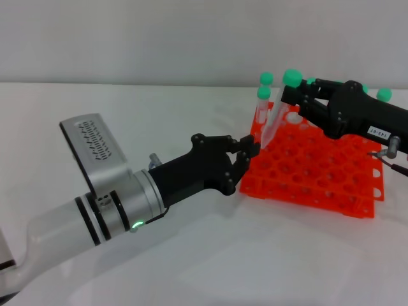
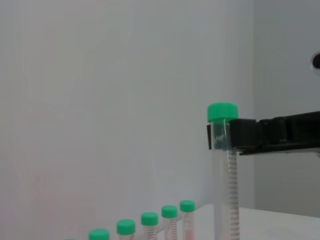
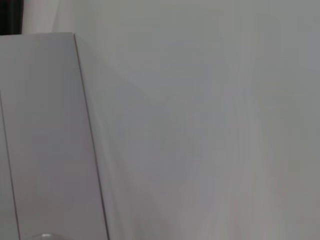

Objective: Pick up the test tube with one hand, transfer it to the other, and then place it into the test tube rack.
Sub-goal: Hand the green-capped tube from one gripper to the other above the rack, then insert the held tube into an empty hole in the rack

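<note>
The test tube (image 1: 275,118) is clear with a green cap (image 1: 292,78). It hangs tilted over the left part of the orange-red test tube rack (image 1: 331,182). My right gripper (image 1: 288,97), black with a small white label, is shut on the tube just under the cap. In the left wrist view the same tube (image 2: 224,165) stands upright, with the right gripper's black fingers (image 2: 270,134) clamped below its cap. My left gripper (image 1: 245,163), on the white-and-silver arm, is nearly shut at the rack's left edge. The right wrist view shows none of these.
Other green-capped tubes stand in the rack's back row (image 1: 263,102), (image 1: 384,94), and show as a line of caps (image 2: 150,220) in the left wrist view. The rack sits on a white table (image 1: 204,268). A pale wall lies behind.
</note>
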Action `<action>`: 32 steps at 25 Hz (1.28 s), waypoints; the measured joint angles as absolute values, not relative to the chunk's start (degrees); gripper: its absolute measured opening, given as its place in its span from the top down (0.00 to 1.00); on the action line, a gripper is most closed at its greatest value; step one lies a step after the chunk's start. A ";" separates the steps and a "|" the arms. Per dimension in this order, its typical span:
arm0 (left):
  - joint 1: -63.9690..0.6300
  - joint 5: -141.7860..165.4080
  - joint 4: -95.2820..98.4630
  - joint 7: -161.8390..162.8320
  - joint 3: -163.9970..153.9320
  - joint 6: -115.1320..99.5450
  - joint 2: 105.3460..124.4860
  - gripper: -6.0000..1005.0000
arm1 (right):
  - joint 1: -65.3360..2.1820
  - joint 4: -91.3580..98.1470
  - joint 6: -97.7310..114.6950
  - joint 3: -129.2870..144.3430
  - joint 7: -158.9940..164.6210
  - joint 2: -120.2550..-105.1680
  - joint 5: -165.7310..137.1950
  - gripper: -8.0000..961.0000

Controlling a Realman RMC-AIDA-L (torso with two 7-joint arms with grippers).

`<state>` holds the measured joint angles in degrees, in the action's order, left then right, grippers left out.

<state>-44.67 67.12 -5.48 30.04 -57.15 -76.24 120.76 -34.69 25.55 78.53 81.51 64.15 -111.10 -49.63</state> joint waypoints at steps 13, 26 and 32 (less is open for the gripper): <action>-40.24 58.57 -4.92 29.87 -57.12 -76.71 120.75 0.73 | -33.70 26.05 78.35 76.57 64.06 -111.06 -49.87 0.78; -28.70 38.63 -1.39 27.05 -57.12 -88.90 120.50 0.33 | -32.88 26.06 74.56 75.18 61.91 -111.40 -49.82 0.78; -24.29 19.93 -7.29 20.84 -57.12 -97.63 120.73 0.33 | -32.77 26.01 73.42 75.15 60.92 -112.04 -49.79 0.78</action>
